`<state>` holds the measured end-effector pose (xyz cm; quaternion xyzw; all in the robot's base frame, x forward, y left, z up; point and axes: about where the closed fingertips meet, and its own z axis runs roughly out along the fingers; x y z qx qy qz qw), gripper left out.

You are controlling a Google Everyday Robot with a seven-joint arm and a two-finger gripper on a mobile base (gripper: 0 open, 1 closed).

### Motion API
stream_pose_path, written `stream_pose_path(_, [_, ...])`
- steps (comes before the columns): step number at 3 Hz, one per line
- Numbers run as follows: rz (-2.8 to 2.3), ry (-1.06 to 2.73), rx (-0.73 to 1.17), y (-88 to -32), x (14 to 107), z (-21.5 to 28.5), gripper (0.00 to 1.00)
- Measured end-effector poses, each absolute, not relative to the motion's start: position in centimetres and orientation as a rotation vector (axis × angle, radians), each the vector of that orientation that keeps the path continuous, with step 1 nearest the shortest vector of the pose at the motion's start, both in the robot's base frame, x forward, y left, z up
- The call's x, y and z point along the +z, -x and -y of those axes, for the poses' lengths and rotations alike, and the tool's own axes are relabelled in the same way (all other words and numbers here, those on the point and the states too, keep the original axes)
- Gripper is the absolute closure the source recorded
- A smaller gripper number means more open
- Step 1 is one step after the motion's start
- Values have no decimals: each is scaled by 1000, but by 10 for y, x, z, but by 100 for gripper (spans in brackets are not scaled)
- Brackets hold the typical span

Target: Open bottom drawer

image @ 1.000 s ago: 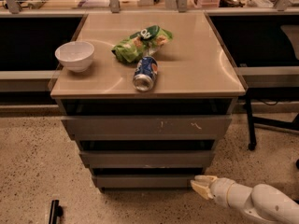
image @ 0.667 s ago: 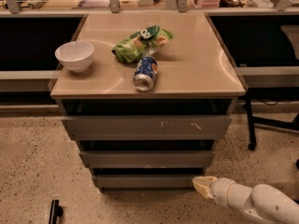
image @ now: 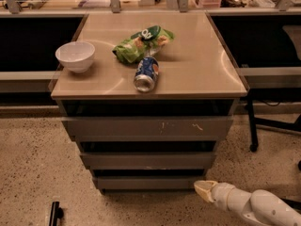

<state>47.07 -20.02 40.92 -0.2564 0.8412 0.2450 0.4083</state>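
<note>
White bowl [image: 75, 55] at bench [image: 202, 79] left edge. Green snack bag [image: 141, 44] mid-bench. Blue can [image: 146, 73] on its side near front edge. Bottom drawer [image: 146, 182] lowest under bench. Gripper [image: 203, 190] low beside drawer's right end, below front right corner; arm near-horizontal from right, fingers pressed together. Speckled floor [image: 33, 173] open in front.
</note>
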Motion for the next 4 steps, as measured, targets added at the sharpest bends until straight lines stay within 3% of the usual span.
stream_pose_path(2, [-2006,738,736,-511,329,213,100])
stream_pose_path(4, [-2001,722,725,-518,329,216,100])
